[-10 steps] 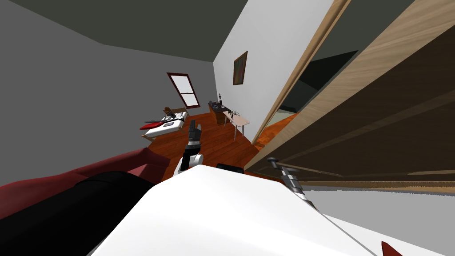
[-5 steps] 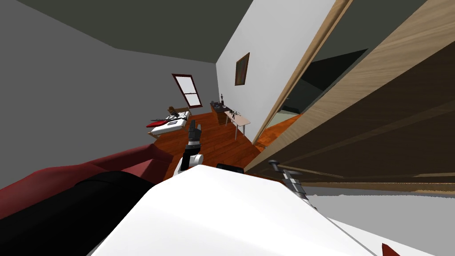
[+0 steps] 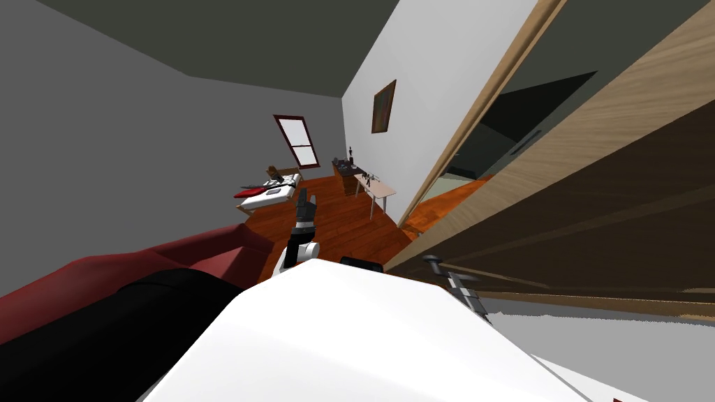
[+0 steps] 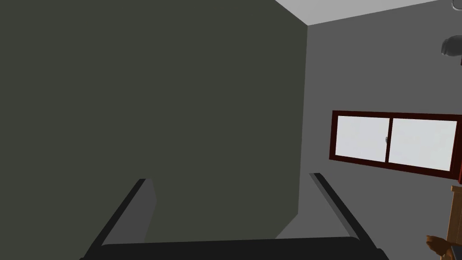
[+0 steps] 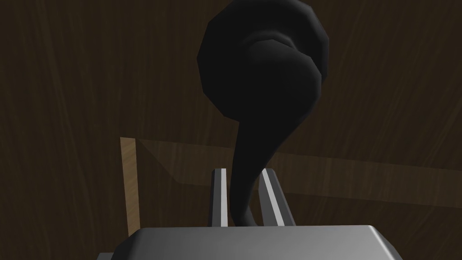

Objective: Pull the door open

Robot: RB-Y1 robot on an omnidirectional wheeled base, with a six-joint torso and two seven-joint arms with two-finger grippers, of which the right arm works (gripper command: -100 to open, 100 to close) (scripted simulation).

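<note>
- Standing ajar at the right, the dark brown panelled wooden door (image 3: 593, 209) leaves a gap beside the light wooden door frame (image 3: 466, 125).
- The right gripper's (image 5: 244, 172) fingers are closed on the black lever handle's (image 5: 266, 76) thin end.
- The left gripper (image 4: 230, 178), raised ahead, has its fingers spread, empty.
- Red-brown plank floor (image 3: 342, 223) runs between door and dark red sofa (image 3: 209, 255).

The door handle (image 5: 264, 81) tip hides behind the right gripper (image 5: 245, 171) body; items on the far table (image 3: 375, 187) too small to tell
</note>
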